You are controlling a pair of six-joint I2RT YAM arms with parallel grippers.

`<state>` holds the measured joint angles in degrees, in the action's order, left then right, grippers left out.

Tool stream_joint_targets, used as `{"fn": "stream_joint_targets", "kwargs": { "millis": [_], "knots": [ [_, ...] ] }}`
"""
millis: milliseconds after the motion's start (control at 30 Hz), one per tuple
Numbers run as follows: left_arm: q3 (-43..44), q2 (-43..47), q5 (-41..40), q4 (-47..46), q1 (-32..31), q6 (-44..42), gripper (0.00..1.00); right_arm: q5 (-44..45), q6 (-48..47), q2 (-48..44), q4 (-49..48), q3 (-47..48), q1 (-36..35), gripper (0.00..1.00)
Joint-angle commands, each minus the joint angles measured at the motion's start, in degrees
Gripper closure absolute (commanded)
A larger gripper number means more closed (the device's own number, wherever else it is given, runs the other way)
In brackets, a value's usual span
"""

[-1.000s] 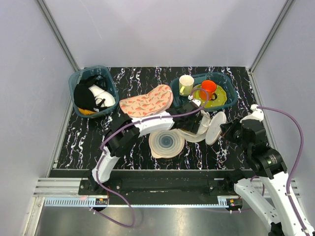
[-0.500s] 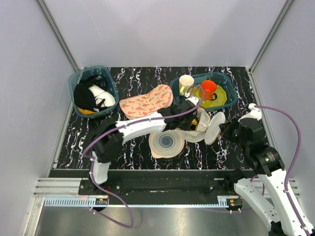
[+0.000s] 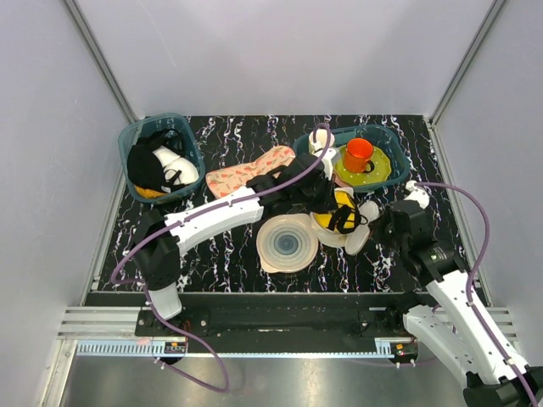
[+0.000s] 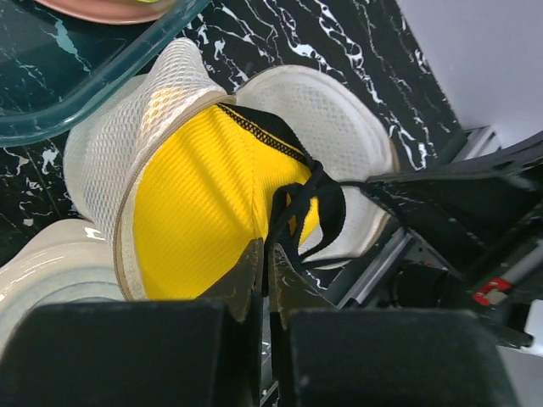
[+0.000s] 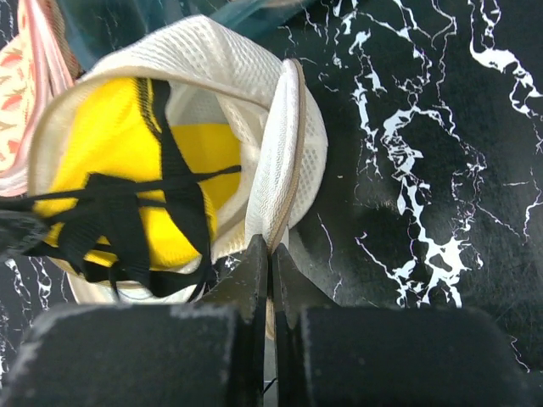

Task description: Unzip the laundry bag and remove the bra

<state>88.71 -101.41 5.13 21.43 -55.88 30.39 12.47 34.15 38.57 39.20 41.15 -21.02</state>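
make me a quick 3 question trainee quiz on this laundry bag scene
1. True or false: the laundry bag is zipped shut.
2. The left claw pinches: A the black strap of the bra, B the orange cup, C the pink cloth.
3. Which claw grips the bag's open flap?
Key: 1 false; 2 A; 3 the right claw.

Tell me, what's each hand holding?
Left hand: closed on black strap of the yellow fabric bra.
Right hand: closed on rim of the white mesh laundry bag.
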Motion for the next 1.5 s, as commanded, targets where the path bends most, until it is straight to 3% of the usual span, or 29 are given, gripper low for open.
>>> {"fn": "stream_joint_targets", "kwargs": {
  "millis": [0,200,367,533,900,1200,1467],
  "knots": [
    [3.92,4.9,6.47,-5.79,2.61,3.44,1.0,0.1,0.74,-1.82,-2.99,-1.15,-0.34,1.0],
    [6.39,5.69,7.08,-4.99,3.4,4.32,1.0,0.71,1.27,-3.85,-0.89,0.15,-0.34,1.0],
    [1.39,9.03,14.28,-15.26,6.39,10.47,1.0,2.47,2.59,-8.58,-0.35,-1.15,-0.34,1.0],
    [-0.98,8.68,23.52,-24.13,7.71,17.23,1.0,0.63,3.38,-6.14,-0.35,-1.6,-0.34,1.0],
    [-6.36,-1.86,27.65,-30.92,5.35,23.22,1.0,1.68,1.62,-7.63,3.43,9.12,-0.34,1.0],
    [-3.54,-6.62,34.25,-40.05,2.88,30.15,1.0,0.71,3.73,-4.38,-2.72,-0.53,-0.34,1.0],
    [-7.05,-4.07,38.2,-54.99,7.97,40.44,1.0,1.6,4.34,-3.5,-4.04,-5.45,-0.34,1.0]
  ]
}}
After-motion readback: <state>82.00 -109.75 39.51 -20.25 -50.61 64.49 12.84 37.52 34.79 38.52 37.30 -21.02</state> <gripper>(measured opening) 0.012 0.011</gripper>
